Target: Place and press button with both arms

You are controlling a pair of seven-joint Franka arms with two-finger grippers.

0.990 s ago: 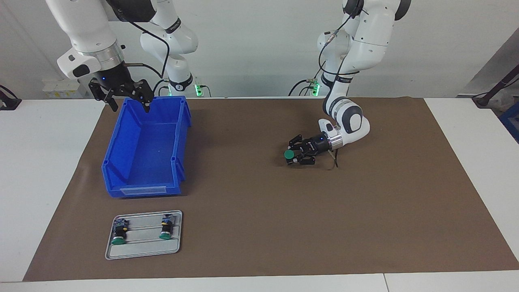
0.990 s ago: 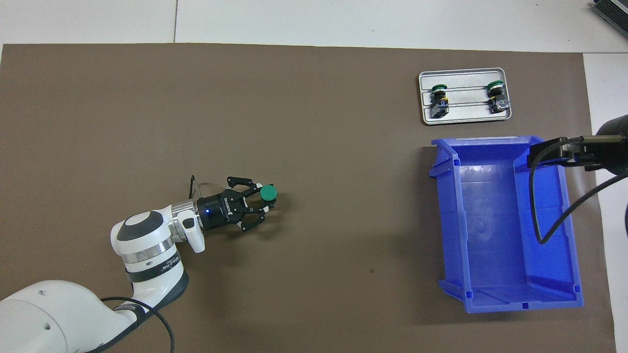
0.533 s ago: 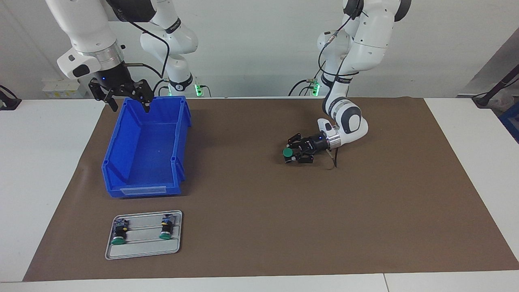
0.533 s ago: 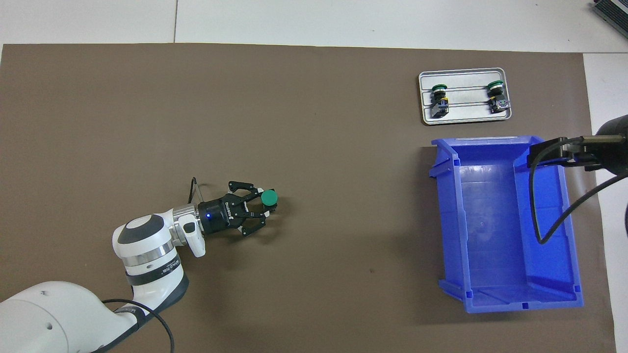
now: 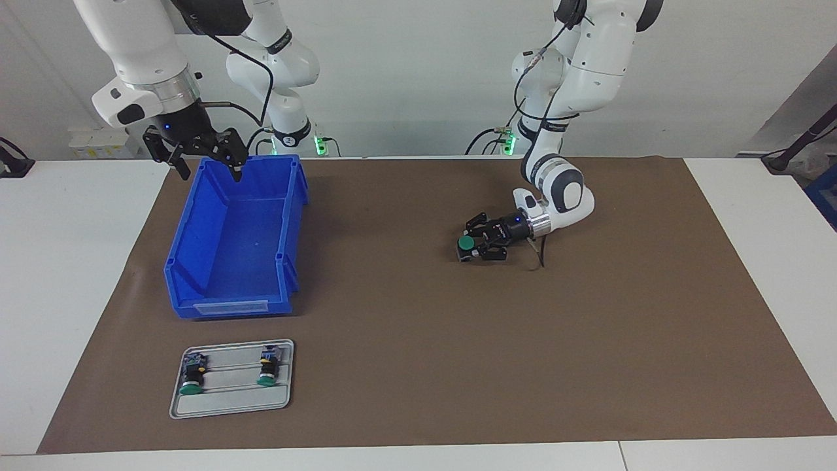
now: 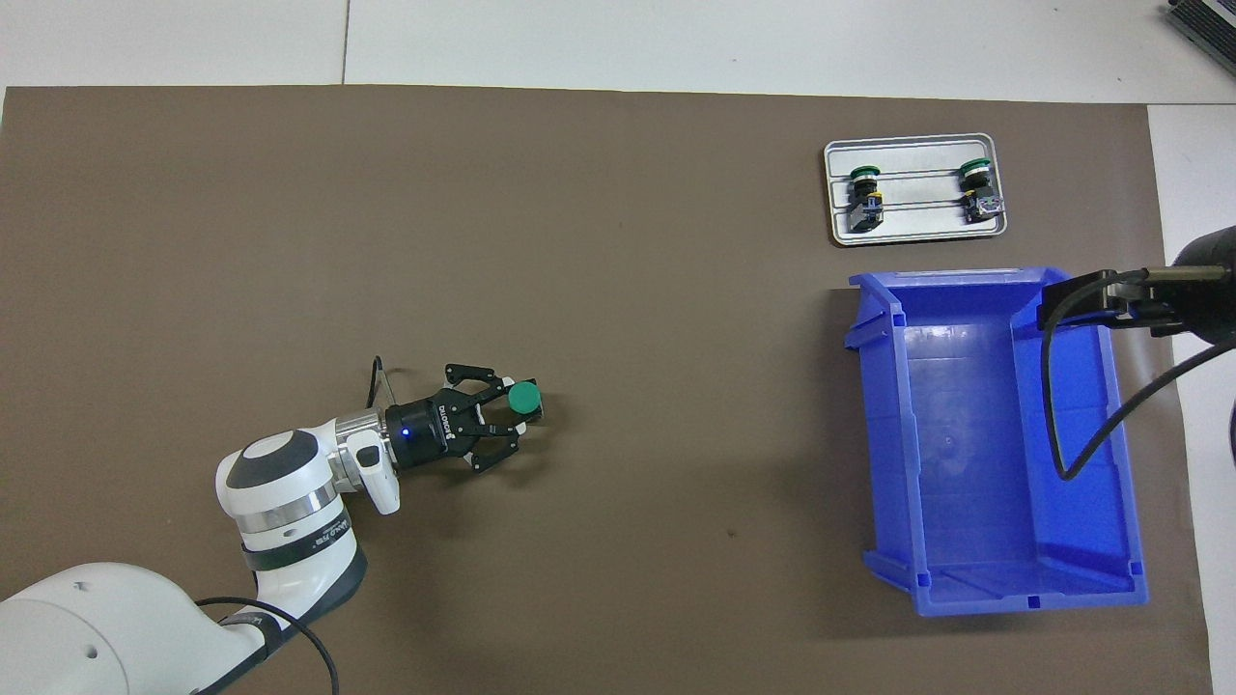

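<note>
A green-capped button [image 5: 465,243] [image 6: 523,397] stands cap up, low over the brown mat near the table's middle, toward the left arm's end. My left gripper [image 5: 472,249] [image 6: 512,415] lies almost level and is shut on its black body. I cannot tell whether the button touches the mat. My right gripper [image 5: 209,165] hangs open and holds nothing, over the end of the blue bin [image 5: 225,307] farthest from the robots. The right arm waits there.
The blue bin [image 6: 966,434] is empty and sits toward the right arm's end. Farther from the robots lies a grey tray [image 5: 232,400] [image 6: 915,224] with two more green buttons [image 5: 191,378] [image 5: 267,371] lying on it. A brown mat [image 5: 418,340] covers the table.
My left gripper has drawn the button a little nearer to the robots, and its wrist has tilted slightly. The right arm has not moved.
</note>
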